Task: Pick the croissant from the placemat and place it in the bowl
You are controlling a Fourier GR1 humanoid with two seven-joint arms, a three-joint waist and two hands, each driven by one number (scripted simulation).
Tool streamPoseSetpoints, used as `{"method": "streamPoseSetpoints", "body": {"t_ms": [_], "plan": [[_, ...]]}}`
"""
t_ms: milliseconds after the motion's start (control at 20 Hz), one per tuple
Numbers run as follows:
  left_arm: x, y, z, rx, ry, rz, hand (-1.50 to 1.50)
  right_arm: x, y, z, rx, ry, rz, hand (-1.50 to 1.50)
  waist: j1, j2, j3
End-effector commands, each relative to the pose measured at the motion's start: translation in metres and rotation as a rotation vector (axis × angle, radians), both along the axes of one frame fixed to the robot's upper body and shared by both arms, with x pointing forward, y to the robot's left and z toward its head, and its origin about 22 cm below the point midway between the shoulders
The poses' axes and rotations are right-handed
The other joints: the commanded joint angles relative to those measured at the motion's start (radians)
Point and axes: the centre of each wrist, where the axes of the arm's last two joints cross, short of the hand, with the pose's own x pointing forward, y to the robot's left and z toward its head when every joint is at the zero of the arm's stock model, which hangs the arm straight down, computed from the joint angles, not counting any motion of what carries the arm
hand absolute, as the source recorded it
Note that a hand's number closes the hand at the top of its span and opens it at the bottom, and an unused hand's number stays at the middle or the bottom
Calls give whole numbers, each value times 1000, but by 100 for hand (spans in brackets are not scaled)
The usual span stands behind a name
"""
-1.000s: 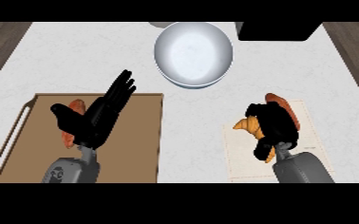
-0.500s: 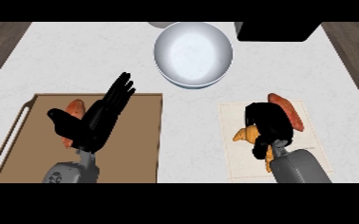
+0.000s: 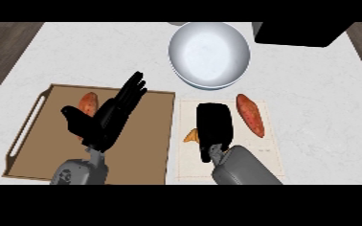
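Observation:
The croissant (image 3: 191,135) lies on the pale placemat (image 3: 265,160); only an orange tip shows at the left edge of my right hand (image 3: 216,124). That hand is pressed down over it with its fingers curled around it. The white bowl (image 3: 210,52) stands just beyond the placemat's far edge, with nothing in it. My left hand (image 3: 106,117) rests open, fingers up, over the brown tray (image 3: 152,139).
A long orange sweet potato (image 3: 249,115) lies on the placemat right of my right hand. Another sweet potato sits partly hidden on the tray behind my left hand. A black appliance (image 3: 297,33) stands at the far right.
My right hand has shifted left over the croissant, so the sweet potato now shows in full beside it. The left hand has hardly moved.

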Motion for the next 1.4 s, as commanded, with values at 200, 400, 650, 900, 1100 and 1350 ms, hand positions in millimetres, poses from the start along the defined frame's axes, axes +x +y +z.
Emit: {"method": "streamPoseSetpoints", "body": {"t_ms": [200,400,650,900,1100,1350], "plan": [[4,-12,5,1,-3,-26,0,-11,69,69,43,-189,-68,150,23,-3,2],[13,-2,3,8,11,18,0,-28,85,107,107,-298,-58,150,-8,-11,1],[4,4,-12,11,14,20,0,-25,102,152,107,-468,-82,150,-10,-16,-1],[6,4,-9,10,18,16,0,-17,112,191,121,-522,-99,150,-24,-17,0],[1,10,-5,-11,19,27,0,-2,116,193,165,-551,-127,150,-29,-10,1],[-2,7,-15,4,17,31,0,8,124,209,159,-597,-163,150,-33,-8,1]]}}
